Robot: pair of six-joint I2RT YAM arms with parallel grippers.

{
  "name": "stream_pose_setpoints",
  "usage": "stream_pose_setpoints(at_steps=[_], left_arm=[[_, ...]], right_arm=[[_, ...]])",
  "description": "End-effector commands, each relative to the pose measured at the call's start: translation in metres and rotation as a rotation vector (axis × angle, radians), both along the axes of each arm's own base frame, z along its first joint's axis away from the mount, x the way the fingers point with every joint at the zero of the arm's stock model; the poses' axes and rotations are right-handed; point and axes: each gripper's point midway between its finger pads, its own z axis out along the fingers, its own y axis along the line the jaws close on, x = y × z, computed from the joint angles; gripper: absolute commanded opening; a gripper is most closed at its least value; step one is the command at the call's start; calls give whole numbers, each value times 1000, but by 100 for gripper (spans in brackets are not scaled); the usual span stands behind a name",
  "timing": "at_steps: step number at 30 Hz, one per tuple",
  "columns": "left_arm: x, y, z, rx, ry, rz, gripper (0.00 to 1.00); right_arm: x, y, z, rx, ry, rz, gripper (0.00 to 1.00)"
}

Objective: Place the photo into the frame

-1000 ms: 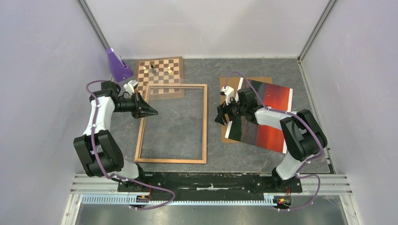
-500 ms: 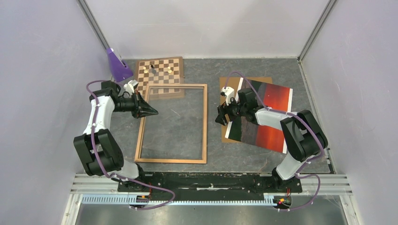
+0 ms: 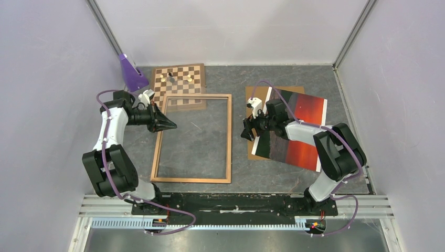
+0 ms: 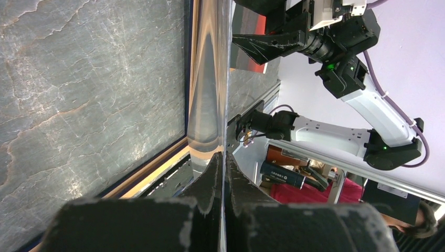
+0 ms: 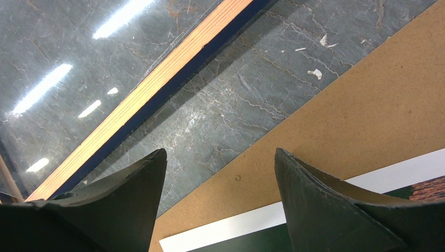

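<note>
The frame (image 3: 229, 137), thin light brown wood, lies flat left of centre, its dark blue face downward. My left gripper (image 3: 172, 126) sits at its left rail, shut on the edge of a thin clear pane (image 4: 210, 79) that runs edge-on away from the fingers (image 4: 212, 173). The photo (image 3: 303, 137), a red-orange sunset print, lies slanted on a brown backing board (image 3: 287, 89) at the right. My right gripper (image 3: 246, 131) hovers open over the board's left edge, nothing between its fingers; the photo's white edge strip (image 5: 246, 224) shows just below the gap (image 5: 220, 152).
A chessboard (image 3: 178, 80) with a few small pieces lies at the back, partly under the frame's far corner. A purple cone (image 3: 131, 73) stands at the back left. Pale lavender walls close in both sides. The frame's right rail (image 5: 152, 89) lies close to the board (image 5: 346, 115).
</note>
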Motion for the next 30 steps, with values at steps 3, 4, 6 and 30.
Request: stream_pose_setpoints(at_steps=[3, 4, 6, 30], left_arm=[[5, -3, 20, -87, 18, 32, 2], [6, -3, 20, -90, 21, 34, 2], [6, -3, 21, -96, 22, 34, 2], [-1, 1, 2, -25, 4, 4, 2]], right_arm=[[3, 2, 13, 10, -52, 9, 78], [3, 2, 13, 10, -52, 9, 78], [3, 2, 13, 10, -51, 10, 78], [3, 3, 14, 13, -55, 14, 78]])
